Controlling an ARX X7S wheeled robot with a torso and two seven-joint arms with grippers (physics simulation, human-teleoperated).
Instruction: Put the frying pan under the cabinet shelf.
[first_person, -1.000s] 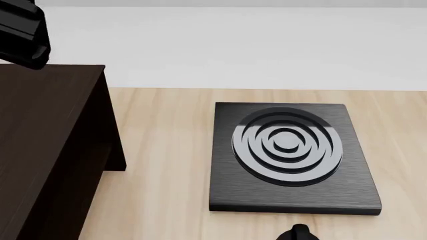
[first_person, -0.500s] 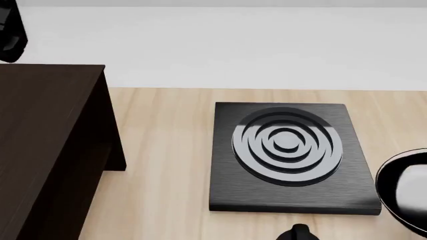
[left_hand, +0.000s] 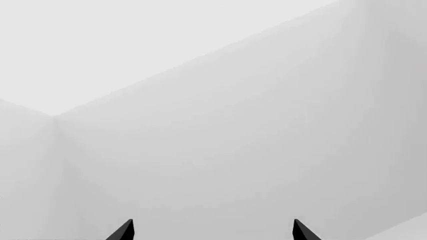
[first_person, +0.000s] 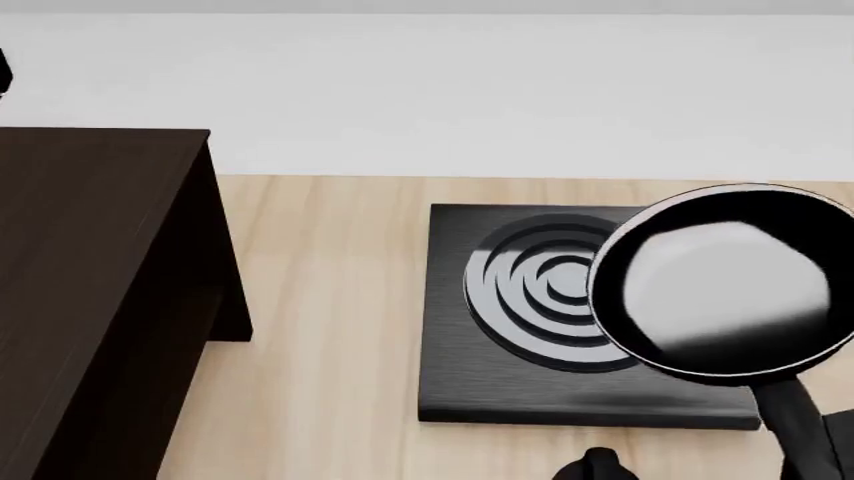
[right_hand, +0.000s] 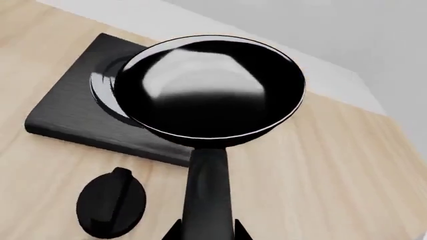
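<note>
The frying pan (first_person: 721, 285), round, black and glossy with a whitish sheen, hangs in the air over the right half of the stove plate. Its long handle (right_hand: 208, 185) runs back between the jaws of my right gripper (right_hand: 207, 231), which is shut on it. In the right wrist view the frying pan (right_hand: 210, 87) covers most of the plate's rings. The cabinet shelf (first_person: 80, 260), a large near-black wooden box, stands at the left of the table, well apart from the pan. My left gripper (left_hand: 212, 231) is open and faces only a bare pale wall.
The square black stove plate (first_person: 507, 390) with concentric rings lies on the light wooden table (first_person: 334, 300), right of the shelf. A black knob (first_person: 594, 465) sits at the table's near edge, in front of the plate. Bare wood separates the shelf and plate.
The pan has come in from the right edge and moved left and up over the stove plate. The left arm has slid out of the head view at the top left.
</note>
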